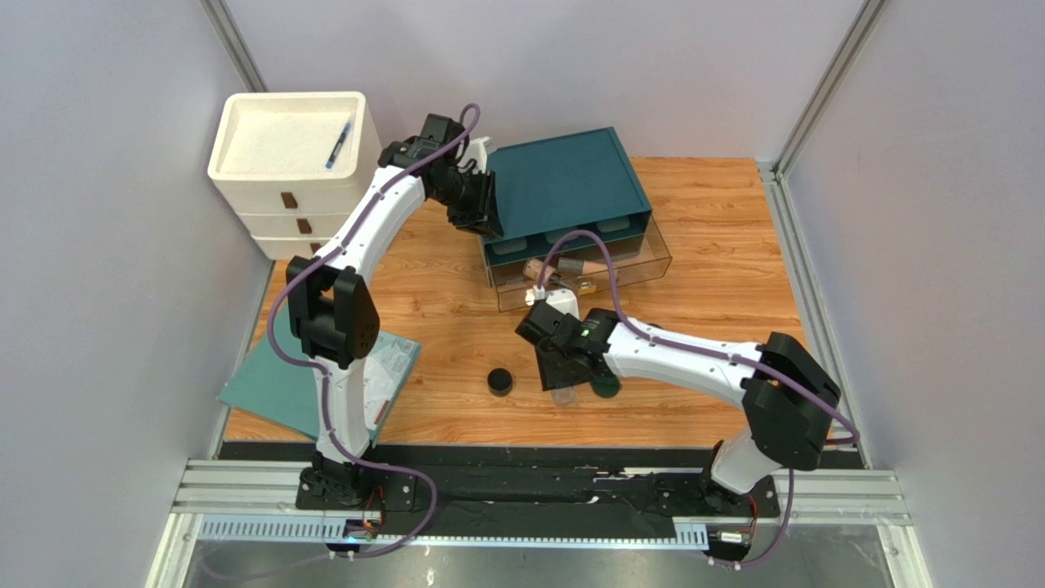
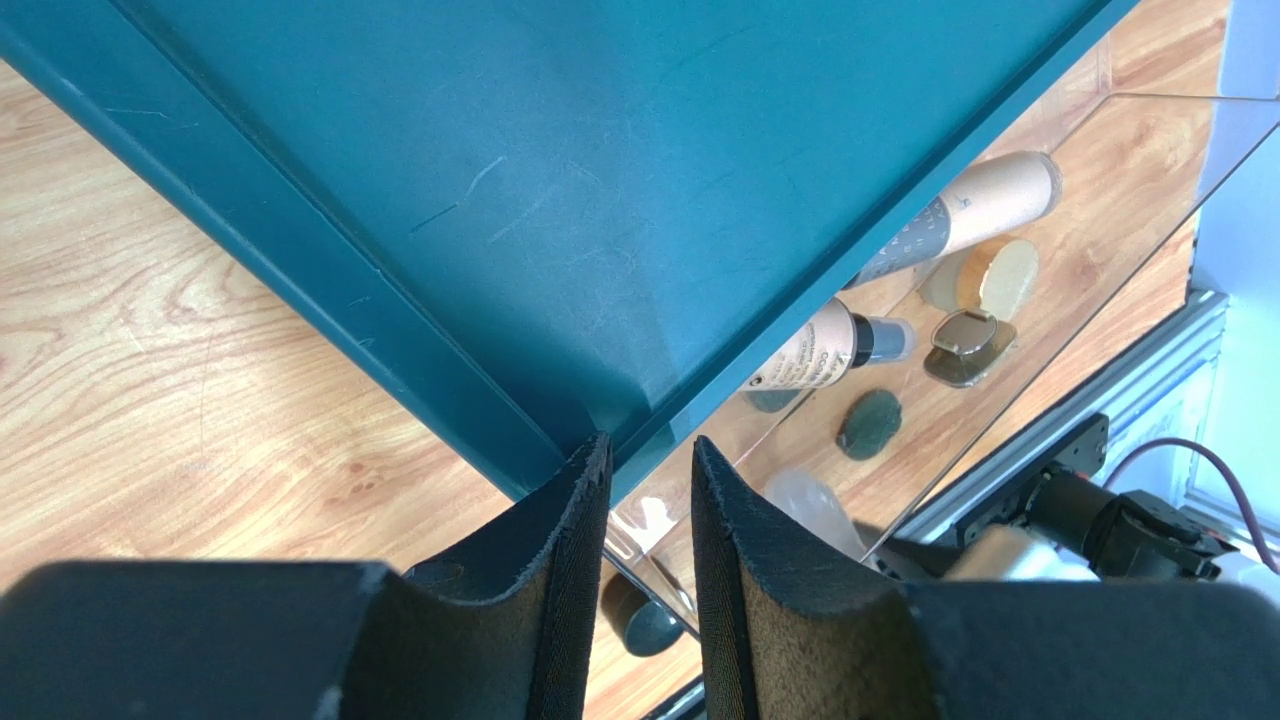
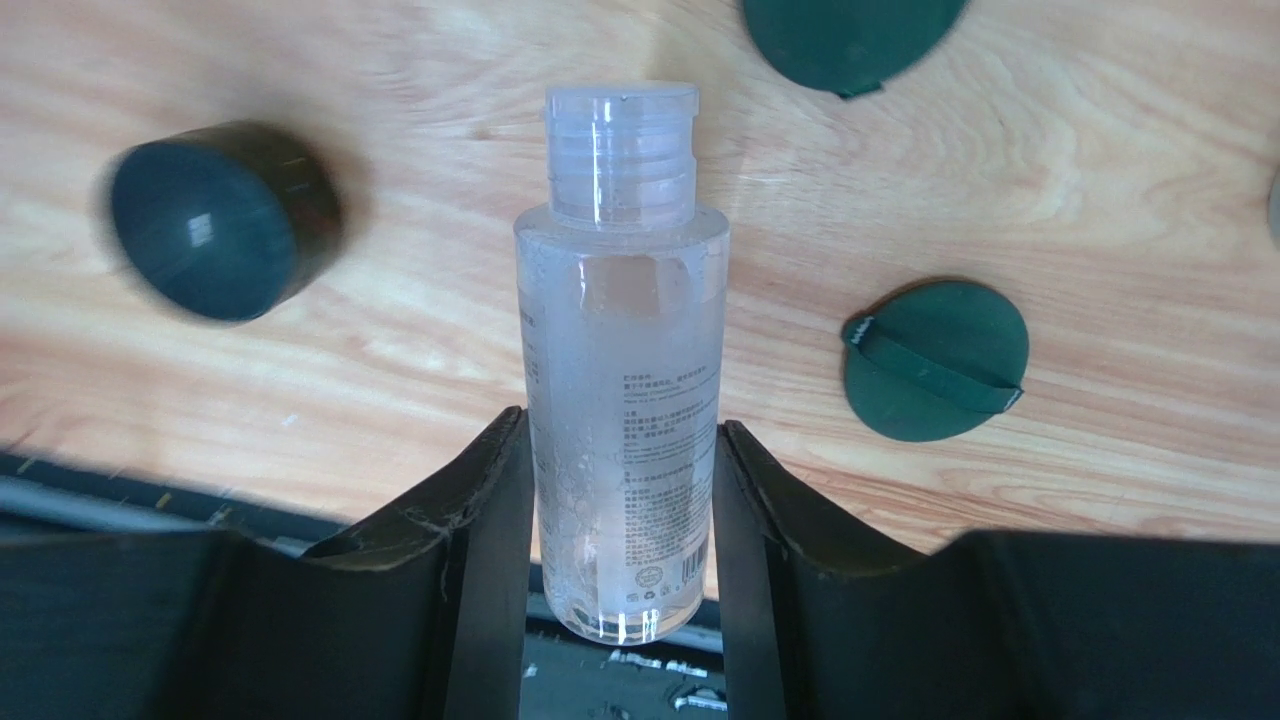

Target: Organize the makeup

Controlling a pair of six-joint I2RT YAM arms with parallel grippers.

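So the right gripper (image 3: 619, 431) is clamped low on the clear bottle (image 3: 621, 300), cap end free. It's well to the near side of the teal organizer (image 1: 567, 184), probably headed for the clear drawer (image 1: 656, 260). The left gripper (image 2: 649, 458) sits at the organizer's corner, nearly pinched — it's not holding anything. Bottle's print — too small to read.

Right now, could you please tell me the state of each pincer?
Left pincer: nearly closed at the drawer corner; holding nothing.
Right pincer: closed on the bottle.
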